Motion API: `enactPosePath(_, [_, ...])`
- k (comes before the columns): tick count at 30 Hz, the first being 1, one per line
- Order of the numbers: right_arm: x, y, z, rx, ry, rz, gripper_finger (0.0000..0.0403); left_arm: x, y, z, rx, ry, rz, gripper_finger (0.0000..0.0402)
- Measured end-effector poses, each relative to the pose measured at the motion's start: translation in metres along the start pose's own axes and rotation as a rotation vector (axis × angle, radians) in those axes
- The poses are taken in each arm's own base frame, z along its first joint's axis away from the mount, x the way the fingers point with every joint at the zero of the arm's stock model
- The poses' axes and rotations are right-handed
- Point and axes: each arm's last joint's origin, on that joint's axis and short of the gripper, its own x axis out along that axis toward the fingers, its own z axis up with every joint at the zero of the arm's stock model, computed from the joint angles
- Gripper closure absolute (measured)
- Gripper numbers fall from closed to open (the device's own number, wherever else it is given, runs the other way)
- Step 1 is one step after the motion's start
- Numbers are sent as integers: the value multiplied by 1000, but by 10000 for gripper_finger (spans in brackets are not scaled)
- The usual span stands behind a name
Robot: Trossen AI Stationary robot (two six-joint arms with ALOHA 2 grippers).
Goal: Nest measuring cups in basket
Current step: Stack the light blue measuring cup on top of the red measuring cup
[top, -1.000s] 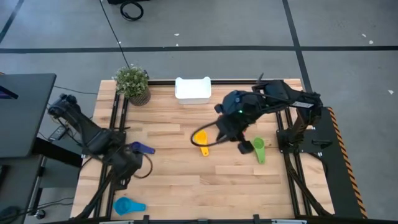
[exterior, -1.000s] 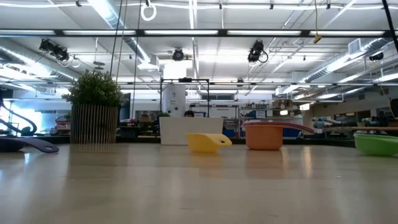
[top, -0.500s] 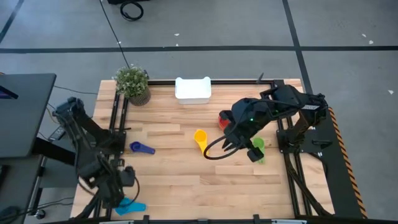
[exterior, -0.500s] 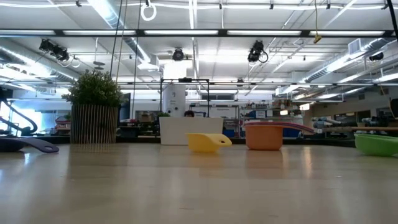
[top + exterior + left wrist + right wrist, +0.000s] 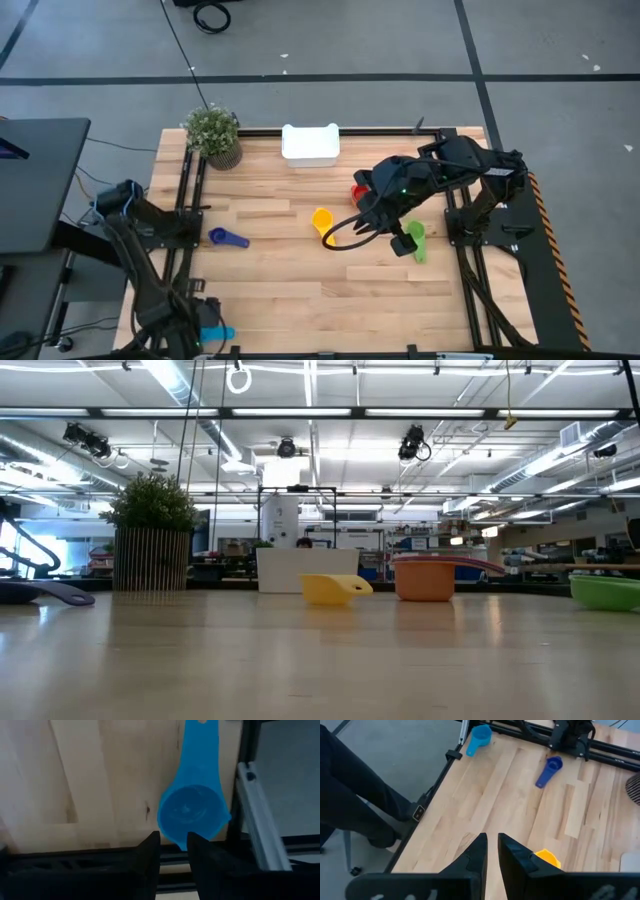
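A light blue measuring cup (image 5: pixel 194 815) lies at the table's (image 5: pixel 300 290) near left corner, by the edge rail. The left tool (image 5: pixel 173 851) hangs just above it, fingers narrowly apart, holding nothing. The right tool (image 5: pixel 491 851), also narrow and empty, hovers over open mid-table beside the yellow cup (image 5: pixel 322 221). The white basket (image 5: pixel 310 143) sits at the far edge.

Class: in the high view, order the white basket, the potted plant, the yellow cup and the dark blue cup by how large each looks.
1. Potted plant and white basket: alike, not ranked.
2. Yellow cup and dark blue cup: close, unsure.
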Motion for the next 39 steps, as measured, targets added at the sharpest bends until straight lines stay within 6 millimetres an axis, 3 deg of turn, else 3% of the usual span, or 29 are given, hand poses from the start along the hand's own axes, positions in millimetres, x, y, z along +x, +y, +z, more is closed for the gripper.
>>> enactPosePath(11, [0,0,0,0,0,0,353,30,-10,1,39,-5,125,299])
enactPosePath(23, [0,0,0,1,-1,0,353,44,-20,5,69,-37,112,299])
enactPosePath(29, [0,0,0,1,0,0,353,46,-20,5,72,-59,116,299])
enactPosePath(39, [0,0,0,5,0,0,353,66,-10,0,77,-44,126,299])
